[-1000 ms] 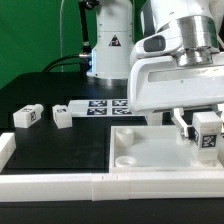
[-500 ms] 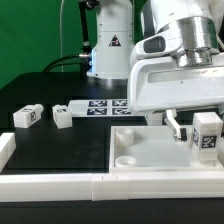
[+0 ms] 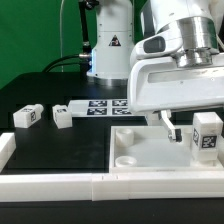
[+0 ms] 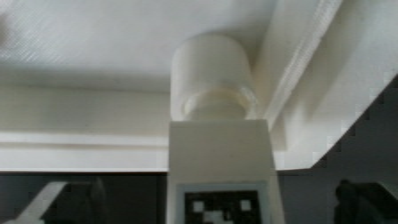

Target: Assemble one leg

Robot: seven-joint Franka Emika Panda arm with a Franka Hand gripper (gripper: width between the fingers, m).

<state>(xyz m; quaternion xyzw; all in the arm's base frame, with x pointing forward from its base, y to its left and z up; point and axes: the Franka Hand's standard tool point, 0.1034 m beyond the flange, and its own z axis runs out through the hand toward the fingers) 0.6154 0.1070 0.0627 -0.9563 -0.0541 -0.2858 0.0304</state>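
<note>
One leg (image 3: 207, 134), a small white block with a black-and-white marker, stands upright on the big white panel (image 3: 145, 150) near its corner at the exterior view's right. My gripper (image 3: 193, 133) hangs over it with its jaws spread to either side, open and not touching it. One black finger (image 3: 170, 129) shows apart from the leg; the other is cut off at the picture's right edge. In the wrist view the leg (image 4: 221, 160) fills the middle, its round end against the panel (image 4: 107, 60), with my gripper (image 4: 210, 205) around it and dark fingers (image 4: 64, 202) clear of both sides.
Two more legs (image 3: 27, 116) (image 3: 63, 116) lie on the black table at the exterior view's left. The marker board (image 3: 100, 106) lies behind them. A white rail (image 3: 90, 186) runs along the front edge. The robot's base (image 3: 108, 45) stands at the back.
The visible black finger has moved away from the leg toward the exterior view's left: the jaws have opened. The leg stays standing in place on the panel.
</note>
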